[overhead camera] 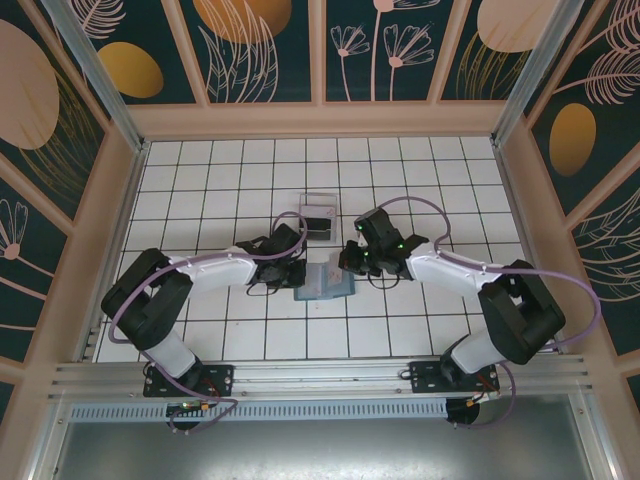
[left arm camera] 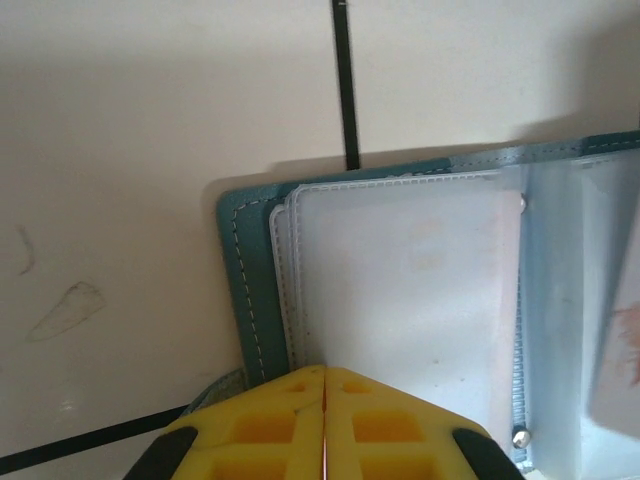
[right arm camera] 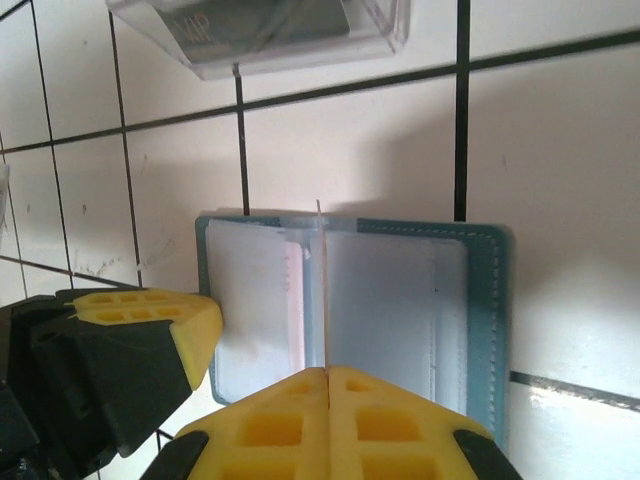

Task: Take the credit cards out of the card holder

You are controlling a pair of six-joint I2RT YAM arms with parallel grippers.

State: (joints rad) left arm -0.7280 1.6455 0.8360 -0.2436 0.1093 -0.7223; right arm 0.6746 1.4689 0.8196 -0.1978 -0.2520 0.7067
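The top view places the open card holder [overhead camera: 325, 281] on the white tiled worktop [overhead camera: 200, 180], between the two arms. A clear tray [overhead camera: 318, 222] sits just beside it at 12 o'clock. The left gripper [overhead camera: 294, 268] is at the holder's 9 o'clock edge and the right gripper [overhead camera: 350, 262] at its 2 o'clock corner.

The wrist views add the detail. The left wrist view shows the holder's teal stitched border [left arm camera: 240, 290] and frosted clear sleeves [left arm camera: 400, 280] inside. The right wrist view shows the holder [right arm camera: 485, 320] lying open and flat, with the tray [right arm camera: 385, 25] at 12 o'clock holding a dark card [right arm camera: 250, 25].

The left gripper [left arm camera: 325, 372] has its yellow fingers pressed together, their tips over the holder's edge; I cannot tell whether they touch it. The right gripper [right arm camera: 328, 372] is pressed together too, pinching a thin pale strip [right arm camera: 322, 290] seen edge-on. The strip runs out from the seam towards 12 o'clock over the holder's centre, and I cannot tell if it is a card or a sleeve.

The left fingers [right arm camera: 150, 310] appear at the holder's 9 o'clock edge in the right wrist view, covering part of that edge.
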